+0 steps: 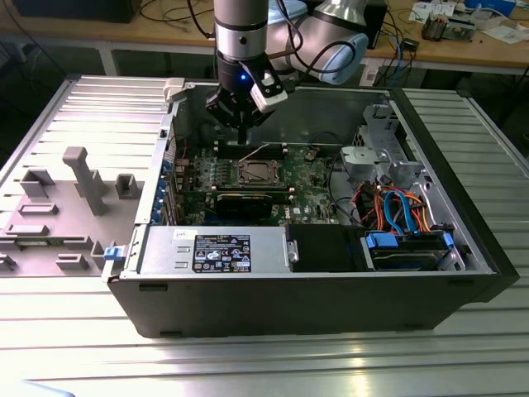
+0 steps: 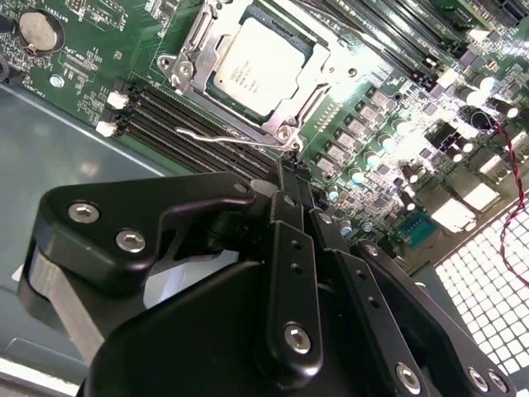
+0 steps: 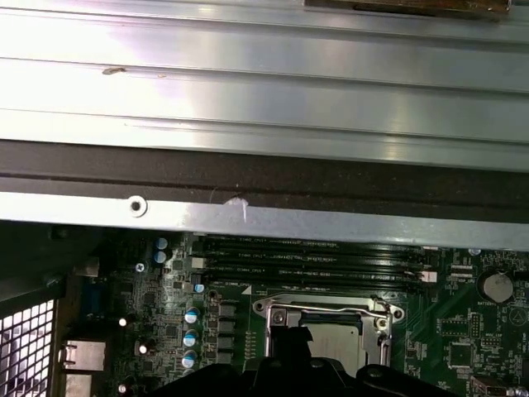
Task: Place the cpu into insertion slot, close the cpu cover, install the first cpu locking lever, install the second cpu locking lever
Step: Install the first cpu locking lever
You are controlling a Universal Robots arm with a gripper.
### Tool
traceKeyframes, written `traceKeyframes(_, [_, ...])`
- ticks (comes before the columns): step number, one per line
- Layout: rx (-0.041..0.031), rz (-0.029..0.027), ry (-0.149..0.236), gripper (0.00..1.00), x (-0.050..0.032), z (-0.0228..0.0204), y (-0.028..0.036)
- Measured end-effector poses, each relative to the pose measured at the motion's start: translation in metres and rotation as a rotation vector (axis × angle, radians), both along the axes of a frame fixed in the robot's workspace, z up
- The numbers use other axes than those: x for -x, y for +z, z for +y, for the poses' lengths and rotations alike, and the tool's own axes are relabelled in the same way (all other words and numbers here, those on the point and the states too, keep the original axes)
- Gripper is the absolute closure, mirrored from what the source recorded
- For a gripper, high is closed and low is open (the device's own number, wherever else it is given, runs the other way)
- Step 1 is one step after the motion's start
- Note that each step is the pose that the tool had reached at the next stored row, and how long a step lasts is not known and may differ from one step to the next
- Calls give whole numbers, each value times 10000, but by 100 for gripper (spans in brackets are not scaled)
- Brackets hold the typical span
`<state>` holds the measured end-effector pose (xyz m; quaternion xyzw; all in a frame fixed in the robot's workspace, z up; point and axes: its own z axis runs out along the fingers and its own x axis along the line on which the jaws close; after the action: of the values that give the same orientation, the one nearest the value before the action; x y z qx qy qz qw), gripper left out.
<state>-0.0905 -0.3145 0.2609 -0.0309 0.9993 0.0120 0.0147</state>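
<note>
Gripper: here's the gripper [image 1: 241, 132], hanging inside the open computer case [image 1: 289, 298], jaws drawn together with nothing between them.
Cpu: the cpu [image 2: 256, 66] sits down in the insertion slot [image 1: 242, 172] on the green motherboard [image 2: 91, 74], silver top facing up.
Cpu cover: the cpu cover [image 2: 322, 78] lies flat around the chip, which shows through its window.
Second wrist view gives: the close look, with a thin wire locking lever [image 2: 231, 138] running along the socket edge beside the memory slots [image 3: 314, 258]. The fingertips [image 2: 286, 194] are just beside its near end.
First wrist view gives: the case wall and the ribbed metal table [image 3: 264, 91] beyond it. The gripper's black body partly covers the socket.
Exterior view gives: the whole case from outside and the arm coming down just beyond the socket. There's a bundle of coloured cables [image 1: 397, 207] toward the exterior view's right and a grey fixture tray [image 1: 78, 182] at the exterior view's left.
Hard to tell: whether the fingertips touch the lever, and whether that lever is latched. The socket's far edge runs out of the picture in the second wrist view.
Count: one cpu, one cover, one gripper, two levers made out, two banks of memory slots, one coin battery [image 2: 37, 29].
</note>
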Motion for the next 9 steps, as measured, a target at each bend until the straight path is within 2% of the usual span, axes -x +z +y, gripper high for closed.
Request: traceKeyframes(9, [0, 3, 0, 89, -28, 0, 0])
